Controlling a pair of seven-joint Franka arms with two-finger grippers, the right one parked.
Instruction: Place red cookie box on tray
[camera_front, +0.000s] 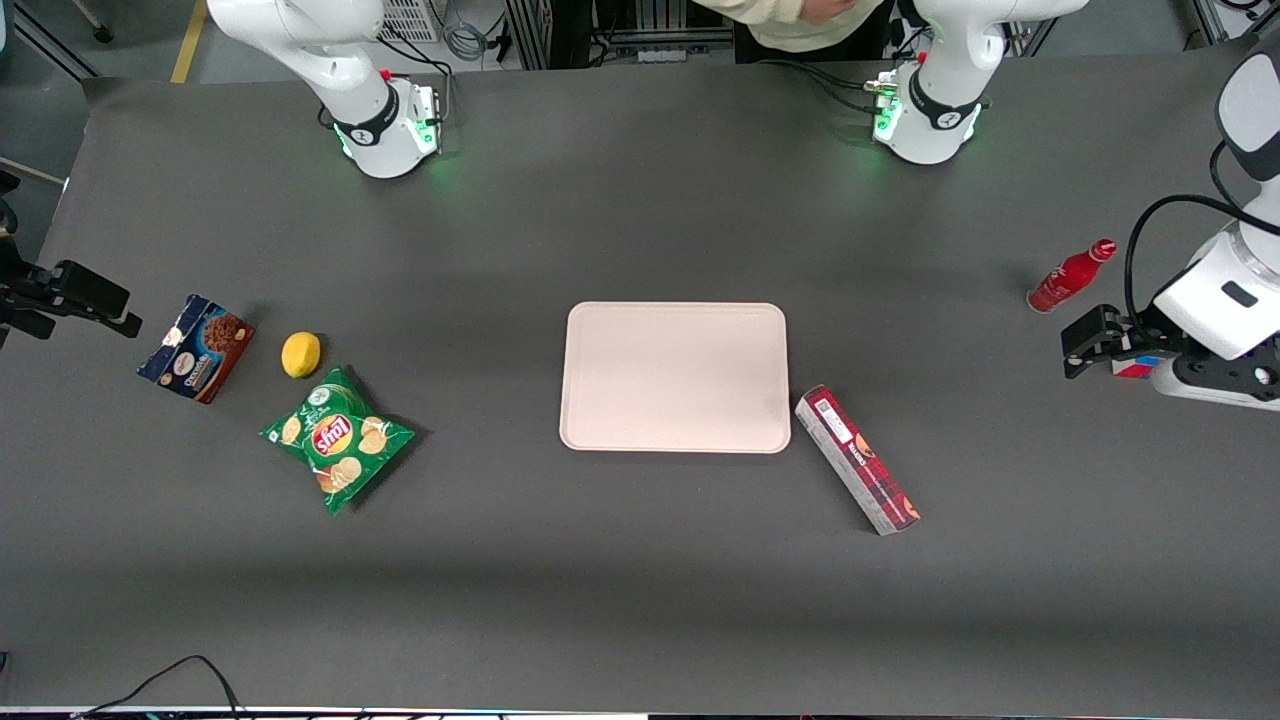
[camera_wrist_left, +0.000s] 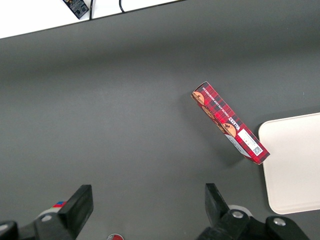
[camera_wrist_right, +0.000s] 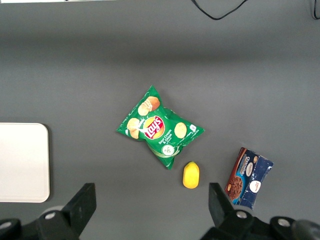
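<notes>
The red cookie box (camera_front: 857, 459) lies flat on the dark table, slanted, its white-label end close to a corner of the pale pink tray (camera_front: 675, 377). The left wrist view shows the red cookie box (camera_wrist_left: 230, 122) and the tray (camera_wrist_left: 295, 165) side by side. Nothing lies on the tray. My gripper (camera_front: 1075, 350) hovers open near the working arm's end of the table, well apart from the box and a little farther from the front camera than it. In the wrist view the gripper (camera_wrist_left: 147, 195) has bare table and the end of a red bottle between its fingers.
A red bottle (camera_front: 1070, 276) lies close to my gripper, slightly farther from the front camera. Toward the parked arm's end lie a green chips bag (camera_front: 338, 437), a lemon (camera_front: 300, 354) and a blue-brown cookie box (camera_front: 196, 347).
</notes>
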